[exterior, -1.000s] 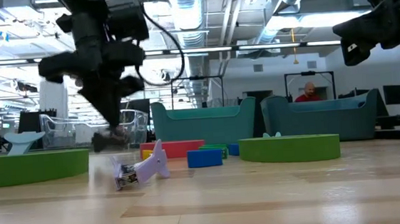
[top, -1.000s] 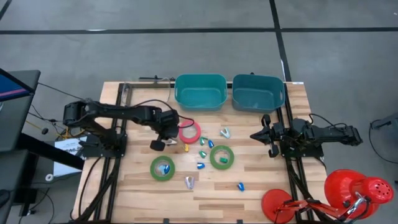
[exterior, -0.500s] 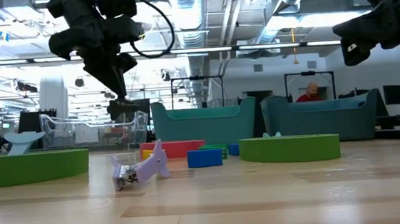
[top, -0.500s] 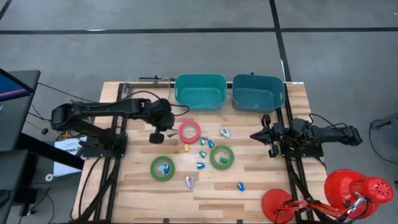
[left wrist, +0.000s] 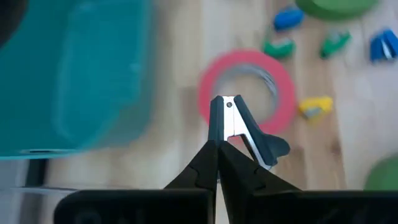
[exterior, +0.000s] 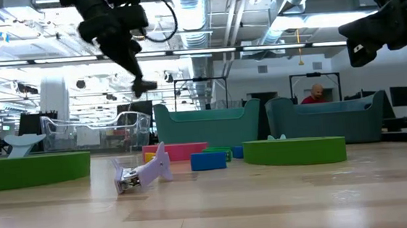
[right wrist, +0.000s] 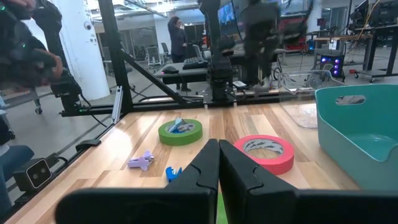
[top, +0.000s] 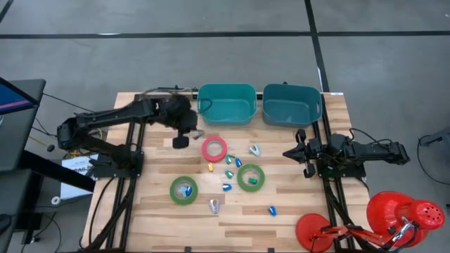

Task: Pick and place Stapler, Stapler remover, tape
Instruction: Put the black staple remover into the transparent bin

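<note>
A dark staple remover (left wrist: pixel 249 134) — as far as could be made out — was held clamped in the left pincer (left wrist: pixel 217 149), which had been raised from beside the pink tape (top: pixel 214 148) and carried toward the left teal bin (top: pixel 226 103); release seemed next. The right pincer (top: pixel 297 153) was parked together at the desk (top: pixel 155 211) edge.

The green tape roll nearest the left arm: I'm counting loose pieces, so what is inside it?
Inside that green tape roll, a small blue piece lies on pale material. Whether anything lies under it cannot be seen.
</note>
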### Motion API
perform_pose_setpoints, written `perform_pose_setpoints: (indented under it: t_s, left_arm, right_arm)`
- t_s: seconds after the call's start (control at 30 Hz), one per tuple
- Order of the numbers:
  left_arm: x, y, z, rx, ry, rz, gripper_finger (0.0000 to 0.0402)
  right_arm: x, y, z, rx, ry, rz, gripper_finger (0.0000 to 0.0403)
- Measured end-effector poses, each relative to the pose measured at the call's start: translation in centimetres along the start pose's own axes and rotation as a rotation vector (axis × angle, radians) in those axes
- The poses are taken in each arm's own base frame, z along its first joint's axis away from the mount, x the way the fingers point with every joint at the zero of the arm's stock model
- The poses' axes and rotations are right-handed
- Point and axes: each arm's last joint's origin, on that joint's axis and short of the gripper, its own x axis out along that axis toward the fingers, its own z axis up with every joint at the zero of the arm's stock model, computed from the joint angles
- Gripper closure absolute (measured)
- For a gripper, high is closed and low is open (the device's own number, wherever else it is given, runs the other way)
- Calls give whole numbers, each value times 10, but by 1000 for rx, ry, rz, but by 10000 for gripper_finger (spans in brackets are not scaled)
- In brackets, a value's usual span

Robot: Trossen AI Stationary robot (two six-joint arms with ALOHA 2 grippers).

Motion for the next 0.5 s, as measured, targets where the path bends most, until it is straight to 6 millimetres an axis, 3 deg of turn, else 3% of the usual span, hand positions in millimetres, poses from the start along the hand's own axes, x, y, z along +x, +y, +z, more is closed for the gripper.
perform_pose_setpoints:
  t_s: [0.23,0.5]
  left_arm:
    - [-19,42,-1,-100,-35,116,398]
    - [-30,79,-22,-216,-11,219,398]
  right_arm:
    - [0,0,0,0,0,0,403]
    - [0,0,0,0,0,0,403]
